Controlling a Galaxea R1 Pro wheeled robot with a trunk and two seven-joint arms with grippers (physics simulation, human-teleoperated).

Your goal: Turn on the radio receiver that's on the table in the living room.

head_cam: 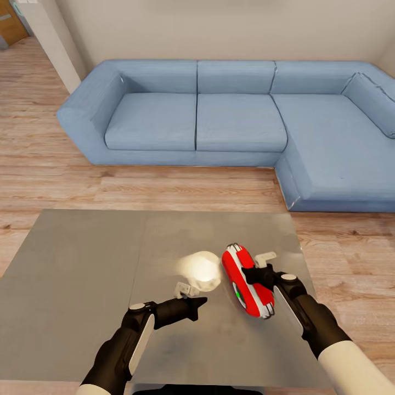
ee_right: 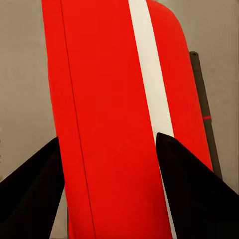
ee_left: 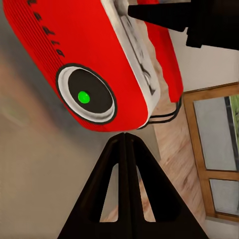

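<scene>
The table (head_cam: 82,285) is a low grey slab with a glossy top, standing on a light wood plank floor (head_cam: 164,189). A bright round glare (head_cam: 200,267) sits on its surface.

The red radio (head_cam: 247,280) is at the table's right part, tilted on its edge. The right gripper's (head_cam: 253,272) jaws stand on either side of its body; in the right wrist view the red shell with its white stripe (ee_right: 149,89) fills the gap between the two dark fingers (ee_right: 194,194). The left gripper (head_cam: 196,303), fingers pressed together, points at the radio's face, its tip just below the white-ringed dial (ee_left: 85,94) with the green light (ee_left: 83,97).
</scene>
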